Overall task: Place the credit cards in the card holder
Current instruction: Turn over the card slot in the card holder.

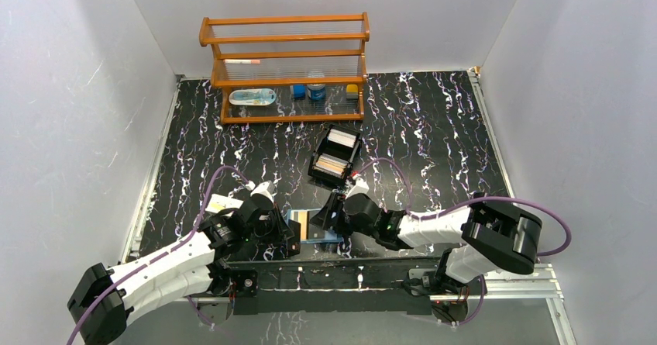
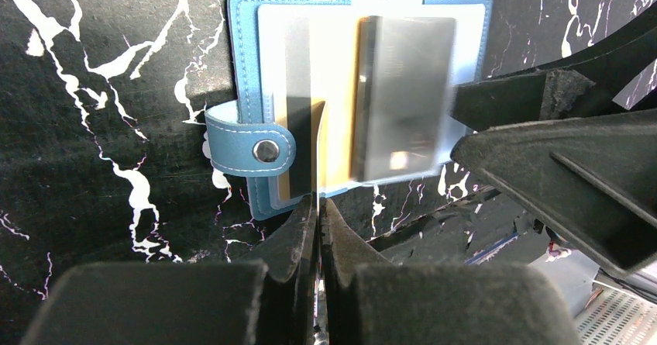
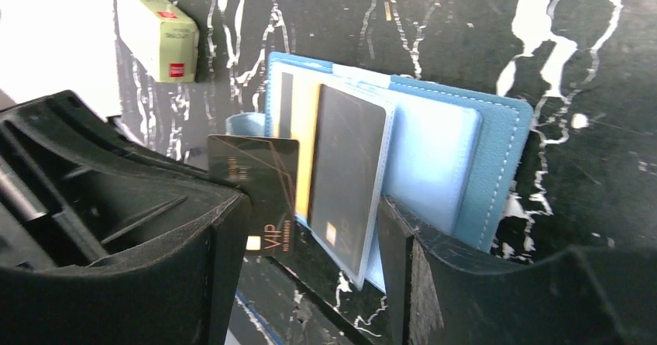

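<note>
Two grippers flank the card holder [image 2: 244, 66], which lies open and flat. Left gripper [image 2: 318, 201]: fingers pressed together, pinching a dark credit card [image 3: 259, 182] edge-on above the card holder's slots. Right gripper [image 3: 314, 213]: fingers spread wide at the card holder's 3 o'clock side. Cream packet [image 3: 155, 31]: 9 o'clock. Black box [image 1: 314, 165] holding credit card stacks [image 1: 331, 164]: 12 o'clock, farther back.

From above the card holder [image 1: 304, 222] is mostly hidden, and the left wrist view blurs its sleeved credit card [image 2: 404, 97].
</note>
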`<state>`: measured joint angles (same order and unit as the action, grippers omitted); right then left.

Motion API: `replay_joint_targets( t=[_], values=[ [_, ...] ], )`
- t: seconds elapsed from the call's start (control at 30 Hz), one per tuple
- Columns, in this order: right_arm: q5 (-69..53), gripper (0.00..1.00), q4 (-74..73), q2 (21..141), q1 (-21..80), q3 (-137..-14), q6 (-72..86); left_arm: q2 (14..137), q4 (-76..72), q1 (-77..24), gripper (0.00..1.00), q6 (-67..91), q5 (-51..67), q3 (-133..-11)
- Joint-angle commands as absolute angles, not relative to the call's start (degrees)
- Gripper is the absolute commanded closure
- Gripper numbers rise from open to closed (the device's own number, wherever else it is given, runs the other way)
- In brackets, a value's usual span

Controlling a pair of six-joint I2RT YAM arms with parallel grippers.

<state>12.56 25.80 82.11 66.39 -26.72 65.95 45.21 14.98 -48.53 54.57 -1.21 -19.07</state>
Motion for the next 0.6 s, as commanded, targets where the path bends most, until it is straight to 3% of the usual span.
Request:
replay_joint_targets(
  t=[0.0,0.57],
  values=[
    [10.6,0.31,35.4,81.4,66.4,-26.2,67.6,45.6,16.2,-48.3,1.0,53.6,-0.9,-18.3],
    [8.0,0.32,39.2,83.7,66.4,-27.7,66.4,44.6,18.4,-48.3,1.0,53.5,-1.5,-20.7]
  ],
)
